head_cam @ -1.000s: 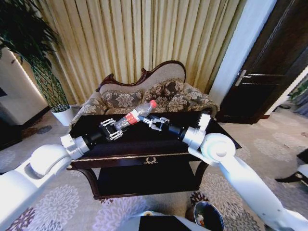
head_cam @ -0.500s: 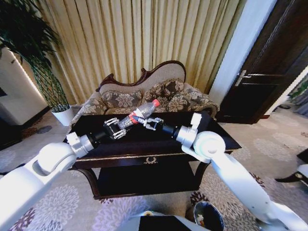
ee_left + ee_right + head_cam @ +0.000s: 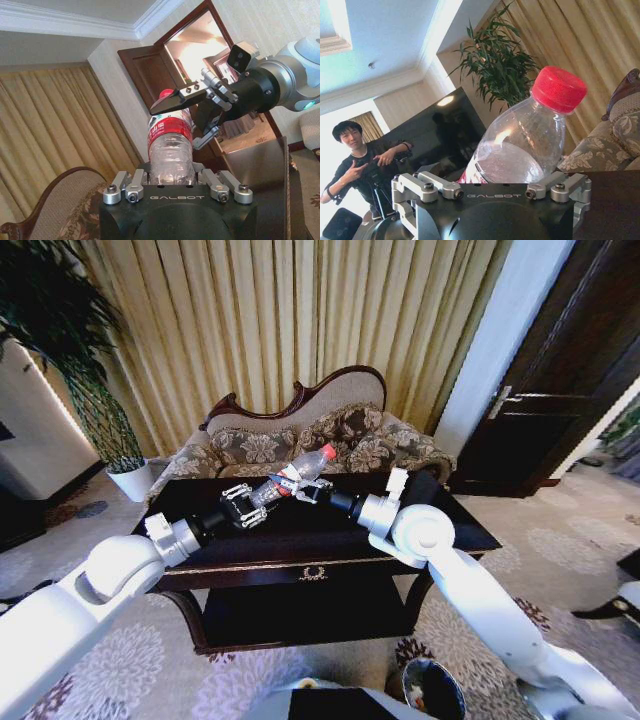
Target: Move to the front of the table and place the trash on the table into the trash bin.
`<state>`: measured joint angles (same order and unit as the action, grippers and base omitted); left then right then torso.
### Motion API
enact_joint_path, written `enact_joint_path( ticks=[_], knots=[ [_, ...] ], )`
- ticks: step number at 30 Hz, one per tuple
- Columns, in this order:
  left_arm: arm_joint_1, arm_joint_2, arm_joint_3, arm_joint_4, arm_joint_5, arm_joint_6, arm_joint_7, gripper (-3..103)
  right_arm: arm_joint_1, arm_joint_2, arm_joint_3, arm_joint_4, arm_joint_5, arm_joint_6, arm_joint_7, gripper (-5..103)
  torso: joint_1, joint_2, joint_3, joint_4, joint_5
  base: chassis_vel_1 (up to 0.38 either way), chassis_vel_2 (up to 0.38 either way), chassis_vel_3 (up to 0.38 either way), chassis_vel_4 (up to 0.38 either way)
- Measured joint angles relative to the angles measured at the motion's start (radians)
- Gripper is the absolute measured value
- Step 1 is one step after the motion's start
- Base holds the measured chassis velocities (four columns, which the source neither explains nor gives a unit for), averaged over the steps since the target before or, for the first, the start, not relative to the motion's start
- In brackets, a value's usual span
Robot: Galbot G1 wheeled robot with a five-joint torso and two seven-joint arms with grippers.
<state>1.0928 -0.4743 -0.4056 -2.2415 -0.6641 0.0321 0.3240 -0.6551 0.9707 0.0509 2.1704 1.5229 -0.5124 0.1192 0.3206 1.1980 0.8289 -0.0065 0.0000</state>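
The trash in hand is a clear plastic bottle [image 3: 292, 476] with a red cap and a red-white label, held tilted above the dark glossy table [image 3: 455, 528]. My left gripper [image 3: 246, 508] is shut on the bottle's lower end [image 3: 171, 150]. My right gripper [image 3: 305, 491] is open, with one finger on each side of the bottle's upper part, near the label. In the right wrist view the red-capped neck [image 3: 530, 135] rises between the spread fingers [image 3: 437, 186]. The round dark trash bin [image 3: 432, 690] stands on the floor at the lower right, with scraps inside.
A floral carved-back sofa [image 3: 300, 435] stands close behind the table. A white plant pot [image 3: 130, 480] and tall plant are at the far left. A dark door [image 3: 560, 390] is at the right. Patterned carpet surrounds the table and bin.
My right gripper has reached farther left and away from me until its fingers straddle the bottle. My left gripper has carried the bottle slightly farther over the table.
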Motion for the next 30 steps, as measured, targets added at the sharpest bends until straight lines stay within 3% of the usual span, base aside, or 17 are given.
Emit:
enact_joint_path(
  ticks=[10,25,30],
  knots=[
    [0.012,-0.004,0.000,-0.001,0.003,0.000,0.002,36,0.003,-0.005,-0.004,0.025,0.000,-0.001,0.001,103,0.000,0.000,0.000,-0.0001,0.0000,0.000,0.000,0.000,0.000],
    [0.033,-0.009,0.004,-0.003,0.015,-0.002,0.010,34,-0.018,-0.008,-0.013,0.027,-0.029,-0.001,0.001,65,0.000,0.000,0.000,-0.0001,0.0000,0.000,0.000,0.000,0.000],
    [0.037,-0.008,0.003,-0.007,0.016,0.000,0.004,34,-0.027,-0.010,-0.005,0.027,-0.030,-0.001,0.000,58,0.000,0.000,0.000,-0.0001,0.0000,0.000,0.000,0.000,0.000]
  ],
)
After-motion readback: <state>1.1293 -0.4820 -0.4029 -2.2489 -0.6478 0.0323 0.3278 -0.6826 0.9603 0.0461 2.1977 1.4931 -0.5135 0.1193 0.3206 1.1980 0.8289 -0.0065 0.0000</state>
